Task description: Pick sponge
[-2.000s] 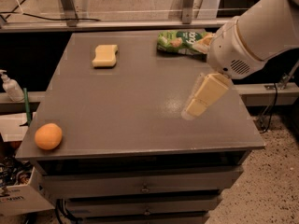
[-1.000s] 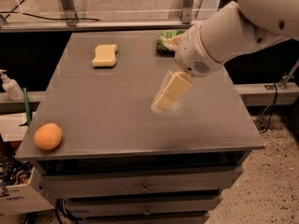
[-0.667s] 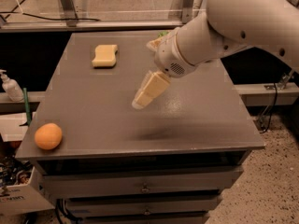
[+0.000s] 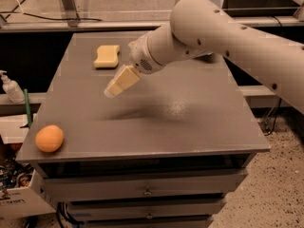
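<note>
The claw (image 4: 111, 90) hangs in the air over the middle of the bench (image 4: 199, 118). It is a pale yellow, blocky thing, and it points down and toward the left side of the picture. The claw is wide open. Nothing is seen in it. A soft dark shadow (image 4: 127, 112) lies on the bench top just under the claw.

Behind the claw is a round white wrist, and from it the big white arm (image 4: 223, 30) goes up and off to the right edge of the picture.

The sponge (image 4: 107, 56) is near the claw but not touching it. It lies flat on the far part of the bench, a little to the left of the claw in the picture. It is pale yellow, with wavy sides that pinch in.

1 orange (image 4: 49, 138) sits well apart from both, at the near left corner of the bench, close to the edge.

The bench is dark grey and flat. Under its top are drawers (image 4: 147, 190) with small handles.

Off the bench, on the left side of the picture, a white pump bottle (image 4: 10, 88) stands on a lower ledge. Just beside it is a thin green stick (image 4: 27, 114). The floor (image 4: 275, 194) is speckled.
</note>
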Robot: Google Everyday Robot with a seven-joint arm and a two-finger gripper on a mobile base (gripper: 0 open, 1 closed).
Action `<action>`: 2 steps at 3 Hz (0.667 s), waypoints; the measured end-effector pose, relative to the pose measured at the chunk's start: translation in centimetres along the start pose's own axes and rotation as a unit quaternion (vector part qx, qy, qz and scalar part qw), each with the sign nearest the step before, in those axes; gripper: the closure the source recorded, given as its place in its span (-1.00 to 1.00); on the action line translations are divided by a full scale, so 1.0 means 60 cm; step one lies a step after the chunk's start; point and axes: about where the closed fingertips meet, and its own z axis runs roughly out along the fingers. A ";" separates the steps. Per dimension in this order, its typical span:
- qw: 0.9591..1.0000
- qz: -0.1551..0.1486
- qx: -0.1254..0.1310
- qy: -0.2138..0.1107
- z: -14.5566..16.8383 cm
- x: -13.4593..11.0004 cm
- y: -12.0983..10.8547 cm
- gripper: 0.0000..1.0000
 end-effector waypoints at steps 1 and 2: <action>0.999 0.049 0.005 -0.020 0.061 -0.005 -0.038 -1.00; 0.996 0.079 0.014 -0.033 0.110 -0.004 -0.071 -1.00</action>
